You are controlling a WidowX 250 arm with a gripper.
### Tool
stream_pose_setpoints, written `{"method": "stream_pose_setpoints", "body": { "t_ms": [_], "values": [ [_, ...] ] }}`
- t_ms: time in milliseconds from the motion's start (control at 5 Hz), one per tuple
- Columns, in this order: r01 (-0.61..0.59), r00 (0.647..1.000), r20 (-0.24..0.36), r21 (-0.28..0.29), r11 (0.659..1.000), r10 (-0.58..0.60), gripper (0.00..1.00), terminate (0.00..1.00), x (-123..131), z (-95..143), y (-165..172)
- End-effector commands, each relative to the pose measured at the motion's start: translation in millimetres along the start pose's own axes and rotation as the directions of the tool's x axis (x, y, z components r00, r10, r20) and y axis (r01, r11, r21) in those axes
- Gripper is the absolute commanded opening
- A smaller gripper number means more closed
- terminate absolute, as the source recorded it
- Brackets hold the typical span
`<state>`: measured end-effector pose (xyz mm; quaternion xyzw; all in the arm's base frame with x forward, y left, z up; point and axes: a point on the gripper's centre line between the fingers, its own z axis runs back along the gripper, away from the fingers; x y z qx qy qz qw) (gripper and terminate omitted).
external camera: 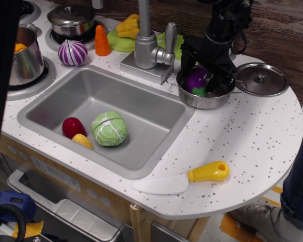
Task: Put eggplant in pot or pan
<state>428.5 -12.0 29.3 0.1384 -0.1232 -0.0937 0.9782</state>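
Observation:
The purple eggplant with its green stem cap sits low inside the wide shallow steel pot, which stands on the counter just right of the faucet. My gripper reaches down into the pot from above. Its black fingers stand on either side of the eggplant and have let go of it. The eggplant's underside is hidden by the pot's wall, so I cannot tell whether it touches the pot's bottom.
A steel lid lies right of the pot. The faucet stands to its left. The sink holds a cabbage, a red item and corn. A toy knife lies near the front edge. An onion and a carrot stand at the back left.

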Motion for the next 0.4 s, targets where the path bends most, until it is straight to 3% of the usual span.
{"method": "stream_pose_setpoints", "body": {
  "t_ms": [0, 200],
  "values": [
    [-0.032, 0.996, 0.087, 0.013, 0.999, 0.031, 1.0, 0.0, 14.3, 33.3, 16.1],
    [-0.032, 0.996, 0.087, 0.013, 0.999, 0.031, 1.0, 1.0, 14.3, 33.3, 16.1]
  ]
}}
